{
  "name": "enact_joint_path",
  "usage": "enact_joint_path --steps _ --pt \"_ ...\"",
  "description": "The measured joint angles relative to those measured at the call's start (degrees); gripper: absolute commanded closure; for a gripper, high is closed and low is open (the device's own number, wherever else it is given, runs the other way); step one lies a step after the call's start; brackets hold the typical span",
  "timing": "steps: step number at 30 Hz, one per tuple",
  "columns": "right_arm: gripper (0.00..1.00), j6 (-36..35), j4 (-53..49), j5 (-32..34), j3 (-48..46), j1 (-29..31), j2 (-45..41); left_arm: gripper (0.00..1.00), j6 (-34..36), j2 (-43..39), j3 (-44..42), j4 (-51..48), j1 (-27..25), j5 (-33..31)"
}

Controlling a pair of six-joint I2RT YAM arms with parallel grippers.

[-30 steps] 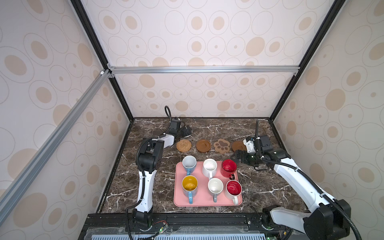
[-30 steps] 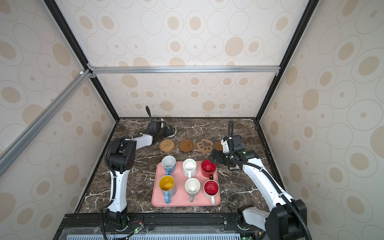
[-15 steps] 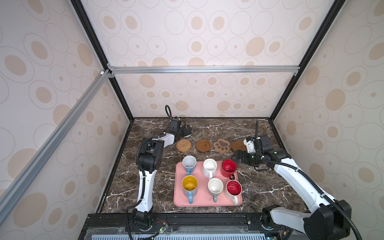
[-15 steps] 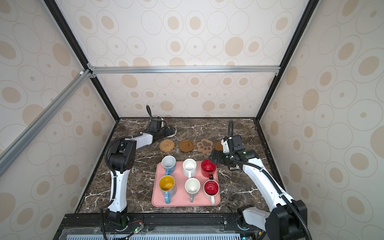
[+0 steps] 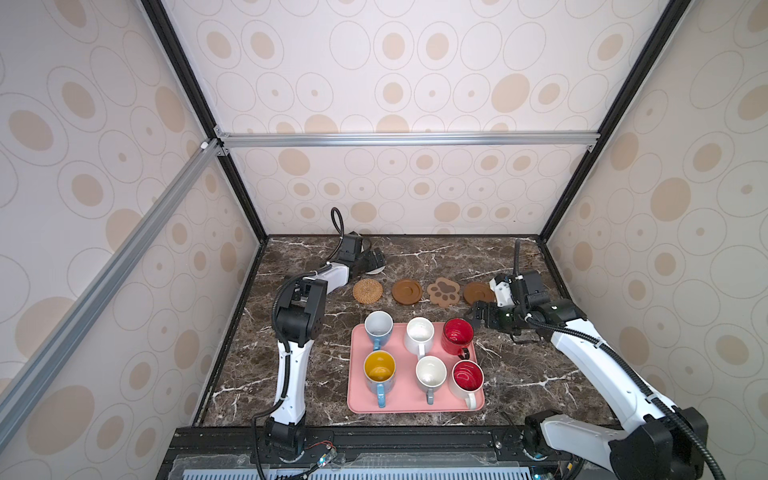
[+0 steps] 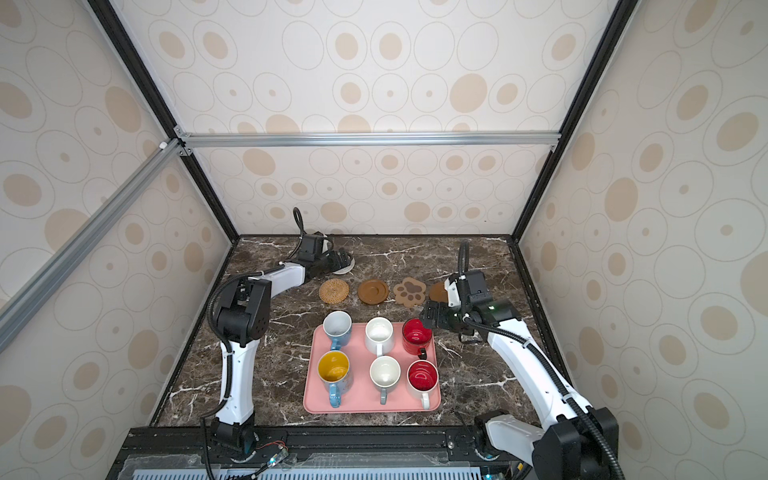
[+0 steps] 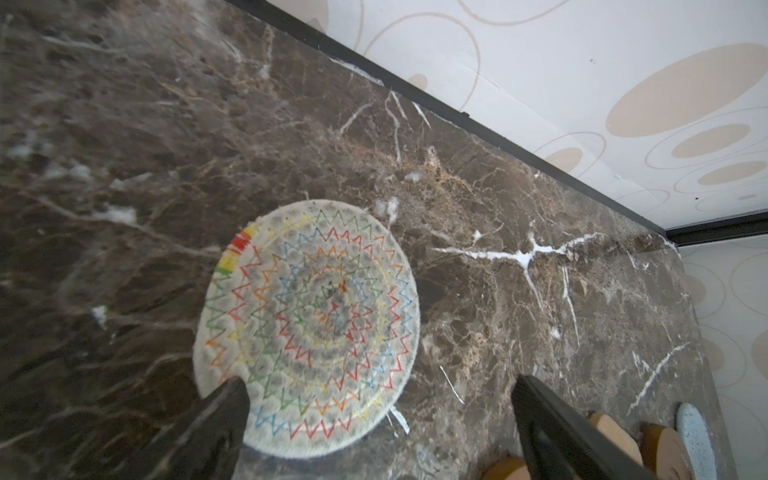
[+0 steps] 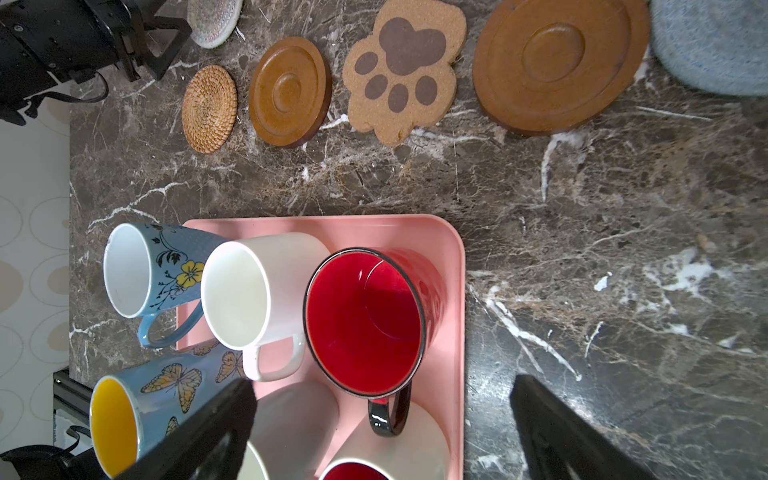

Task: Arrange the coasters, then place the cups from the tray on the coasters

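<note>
The pink tray (image 5: 415, 405) holds six cups: blue with white inside (image 5: 378, 326), white (image 5: 419, 332), all-red (image 5: 457, 334), blue with yellow inside (image 5: 379, 370), white (image 5: 431, 374), and white with red inside (image 5: 467, 376). Behind it lie coasters in a row: rattan (image 5: 368, 291), brown disc (image 5: 407, 291), paw (image 5: 444, 292), brown disc (image 5: 478, 293), and pale blue (image 8: 715, 45). My left gripper (image 7: 378, 386) is open low over the grey-white woven coaster (image 7: 307, 328). My right gripper (image 8: 382, 390) is open just above the all-red cup's handle (image 8: 388, 415), holding nothing.
The back wall (image 5: 395, 199) runs close behind the left gripper (image 5: 376, 259). The right arm (image 5: 582, 345) crosses the table to the right of the tray. Bare marble (image 5: 324, 332) lies between the left arm and the tray.
</note>
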Motion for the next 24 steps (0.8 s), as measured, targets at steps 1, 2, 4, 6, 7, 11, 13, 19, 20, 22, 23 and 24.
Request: enact_joint_path --steps 1,2,4,6,7,11,13,19,20,22,23,24 --pt "0.00 0.04 0.00 0.00 0.00 0.00 -0.04 0.00 0.02 -1.22 -1.16 0.00 0.00 0.04" --pt "0.00 0.17 0.04 -0.04 0.00 0.00 -0.09 0.00 0.02 -3.34 -3.06 0.04 0.00 0.15" --pt "0.00 0.33 0.11 -0.17 -0.11 0.00 -0.22 0.00 0.00 -7.80 -6.95 0.74 0.00 0.39" --pt "0.00 0.63 0.26 -0.44 -0.33 0.02 -0.31 0.00 -0.35 -12.26 -11.43 2.56 0.00 0.46" --pt "0.00 0.70 0.42 -0.52 -0.48 0.02 -0.31 0.00 -0.81 -14.84 -14.21 3.39 0.00 0.46" --pt "0.00 0.90 0.55 -1.31 -1.05 0.20 -0.22 0.00 -3.06 -23.34 -24.90 8.00 -0.22 0.11" --pt "0.00 0.85 0.63 -1.81 -1.05 0.24 0.07 0.00 -4.11 -26.45 -29.49 9.31 -0.63 -0.63" --pt "0.00 -0.02 0.50 -2.75 -0.33 0.39 2.67 0.00 -5.20 -31.63 -34.88 9.68 -2.80 -2.93" --pt "0.00 -0.11 0.46 -2.75 -0.07 0.42 3.10 0.00 -5.20 -32.41 -35.08 9.68 -3.17 -3.32" --pt "0.00 -0.24 0.39 -2.54 0.68 0.46 4.07 0.00 -5.25 -33.57 -35.47 9.81 -3.80 -3.67" --pt "0.00 -0.24 0.39 -2.49 1.09 0.48 4.55 0.00 -5.27 -34.16 -35.80 9.90 -4.09 -3.87" --pt "0.00 -0.22 0.33 -2.43 1.53 0.48 4.98 0.00 -5.40 -34.60 -36.15 10.03 -4.33 -3.96"
